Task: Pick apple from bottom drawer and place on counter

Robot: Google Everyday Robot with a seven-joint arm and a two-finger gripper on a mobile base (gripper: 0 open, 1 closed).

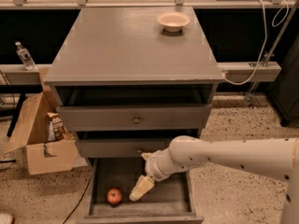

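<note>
The apple, small and red with a yellowish patch, lies on the floor of the open bottom drawer, towards its left side. My gripper reaches down into the drawer from the right on a white arm and hangs just right of the apple, close to it but apart. The counter is the broad grey top of the cabinet above.
A pale cream bowl stands at the back right of the counter. The two upper drawers are slightly open. An open cardboard box sits on the floor to the left, and a plastic bottle stands on the pale ledge.
</note>
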